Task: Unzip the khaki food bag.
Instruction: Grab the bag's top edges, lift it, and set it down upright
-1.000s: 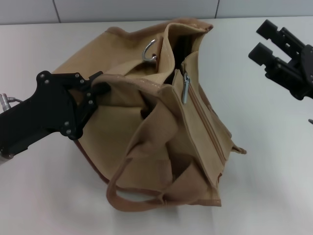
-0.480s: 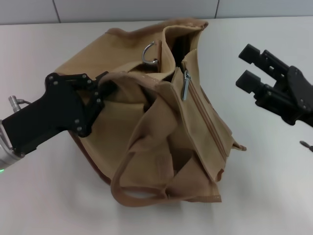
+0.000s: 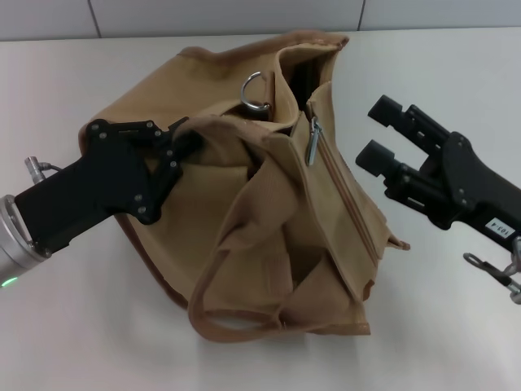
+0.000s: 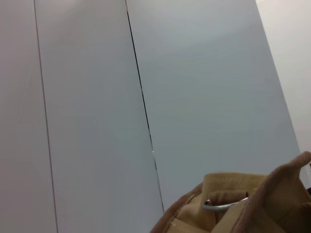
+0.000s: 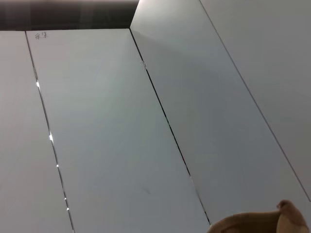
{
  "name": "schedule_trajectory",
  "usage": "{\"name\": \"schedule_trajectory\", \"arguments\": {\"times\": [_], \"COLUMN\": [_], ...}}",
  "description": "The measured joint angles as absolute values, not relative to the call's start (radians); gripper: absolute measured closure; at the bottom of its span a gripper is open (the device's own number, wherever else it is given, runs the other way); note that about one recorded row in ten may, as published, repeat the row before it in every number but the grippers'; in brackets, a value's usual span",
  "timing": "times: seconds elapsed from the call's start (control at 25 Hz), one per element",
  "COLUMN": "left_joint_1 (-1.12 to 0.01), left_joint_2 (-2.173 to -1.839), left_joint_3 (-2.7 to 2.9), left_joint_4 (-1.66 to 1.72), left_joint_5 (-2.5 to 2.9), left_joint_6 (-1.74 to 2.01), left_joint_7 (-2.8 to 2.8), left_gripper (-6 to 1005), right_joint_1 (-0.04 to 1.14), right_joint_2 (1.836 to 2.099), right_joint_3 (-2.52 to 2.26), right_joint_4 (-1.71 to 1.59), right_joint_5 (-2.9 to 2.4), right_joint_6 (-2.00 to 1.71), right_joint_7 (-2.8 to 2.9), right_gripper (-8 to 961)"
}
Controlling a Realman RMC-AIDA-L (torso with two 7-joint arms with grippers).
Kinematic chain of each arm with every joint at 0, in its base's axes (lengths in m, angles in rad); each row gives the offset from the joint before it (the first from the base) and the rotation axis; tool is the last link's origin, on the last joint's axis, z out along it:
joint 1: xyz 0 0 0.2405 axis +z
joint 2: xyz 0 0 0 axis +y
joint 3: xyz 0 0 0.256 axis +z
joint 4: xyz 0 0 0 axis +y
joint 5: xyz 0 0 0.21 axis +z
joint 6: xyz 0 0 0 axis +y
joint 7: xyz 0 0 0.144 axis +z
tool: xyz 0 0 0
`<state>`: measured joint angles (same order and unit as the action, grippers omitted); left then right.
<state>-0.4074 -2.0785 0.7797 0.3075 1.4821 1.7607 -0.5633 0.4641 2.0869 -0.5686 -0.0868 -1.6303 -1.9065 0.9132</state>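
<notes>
White table [image 3: 73, 342]: khaki food bag [image 3: 269, 220] centre; left gripper [image 3: 181, 142] pinching its left edge; right gripper [image 3: 376, 130] spread wide, just right of zipper pull [image 3: 311, 145].

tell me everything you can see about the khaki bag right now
The khaki food bag is a slumped tan canvas tote with darker brown piping, lying on the white table. A looped strap handle sags toward the camera. A metal ring sits near its far end, and the silver zipper pull hangs at the far end of the zipper line. The left tool pinches fabric on its left side; the right tool hovers open beside it, not touching.
</notes>
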Motion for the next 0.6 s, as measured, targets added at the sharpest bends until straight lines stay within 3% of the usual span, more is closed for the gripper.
{"name": "schedule_trajectory", "arguments": {"times": [0.24,0.44,0.6], "left_joint_1": [-0.421,-0.430,-0.434], "left_joint_2": [-2.079,-2.080,-2.080], "left_joint_3": [0.780,0.782,0.785], "left_joint_4": [0.277,0.259,0.248], "left_joint_5": [1.483,1.488,1.488], "left_joint_6": [1.753,1.750,1.748], "left_joint_7": [-0.536,-0.529,-0.515], "left_gripper": [952,952,952], "right_joint_1": [0.465,0.480,0.495], "right_joint_2": [2.088,2.091,2.092], "right_joint_3": [-0.574,-0.580,-0.589], "right_joint_4": [-0.048,0.000,0.034], "right_joint_5": [-1.631,-1.631,-1.631], "right_joint_6": [-1.900,-1.859,-1.837], "right_joint_7": [0.875,0.846,0.824], "right_gripper": [114,180,324]}}
